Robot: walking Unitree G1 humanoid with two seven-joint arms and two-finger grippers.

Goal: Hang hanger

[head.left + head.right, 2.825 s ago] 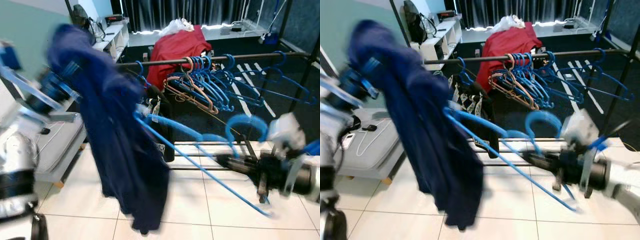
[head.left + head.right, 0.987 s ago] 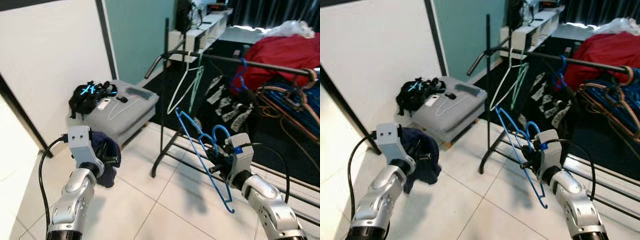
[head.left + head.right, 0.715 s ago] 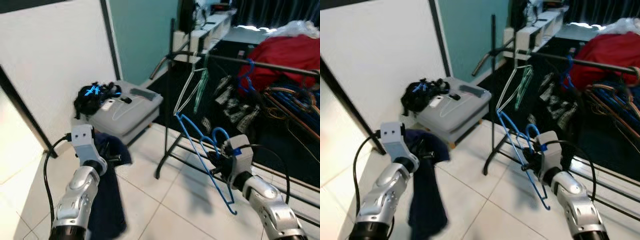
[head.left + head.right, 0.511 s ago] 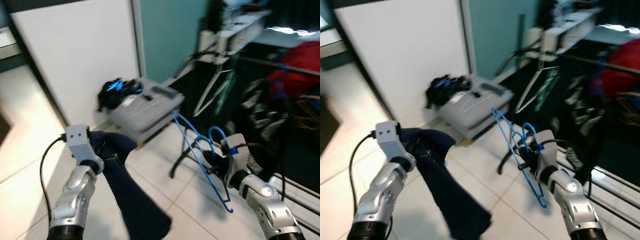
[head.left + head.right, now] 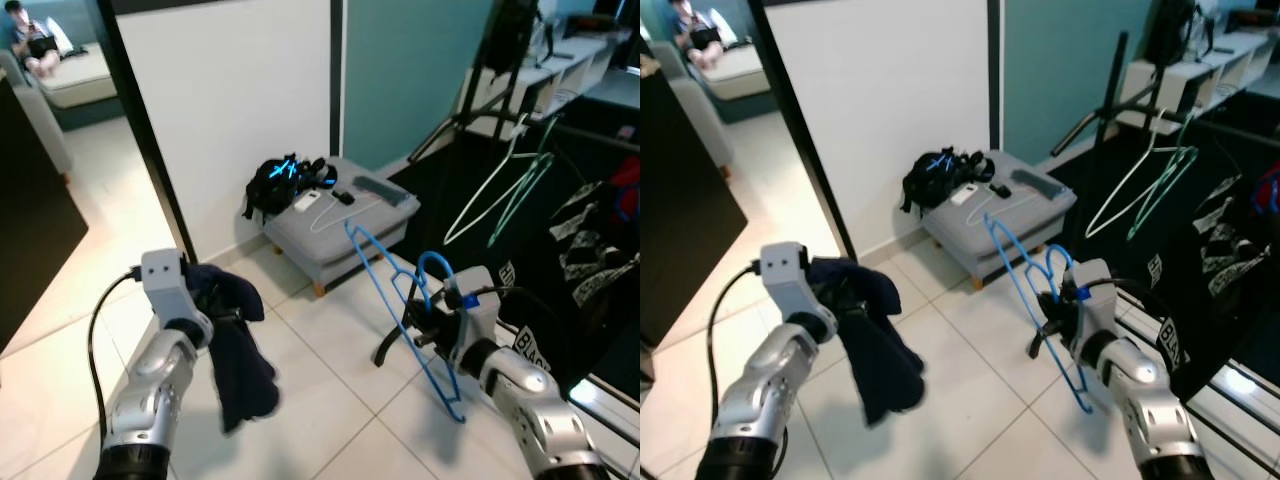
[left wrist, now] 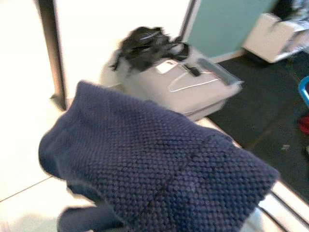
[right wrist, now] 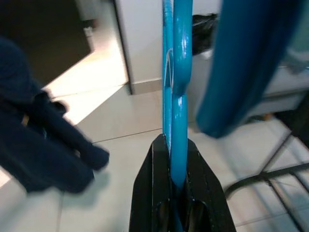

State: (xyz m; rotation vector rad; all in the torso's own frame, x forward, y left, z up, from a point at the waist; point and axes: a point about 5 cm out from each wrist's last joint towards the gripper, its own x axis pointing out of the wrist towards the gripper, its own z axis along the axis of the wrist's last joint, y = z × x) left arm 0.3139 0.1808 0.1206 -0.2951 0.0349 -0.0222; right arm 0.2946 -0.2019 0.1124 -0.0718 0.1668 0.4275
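A blue plastic hanger [image 5: 398, 296] stands tilted in front of me, hook up. My right gripper [image 5: 422, 331] is shut on its neck; in the right wrist view the black fingers [image 7: 155, 193] clamp the blue bar [image 7: 177, 111]. A dark navy knit garment [image 5: 236, 352] droops from my left gripper [image 5: 214, 312], which is shut on its bunched top. In the left wrist view, the garment [image 6: 159, 169] lies close over the gripper and hides the fingers. The two grippers are about a forearm's length apart, left one low over the tiles.
A grey low box [image 5: 345, 222] with a black bag [image 5: 283, 181] and cables sits against the white wall panel [image 5: 230, 100]. The clothes rack's post [image 5: 1098, 130] and pale hangers [image 5: 500, 190] are to the right. A person sits on a sofa [image 5: 40, 45] far left.
The view has swung left, away from the rail of blue hangers, toward the white wall. The garment, which swung out below the left gripper, now hangs shorter. Both grips are unchanged.
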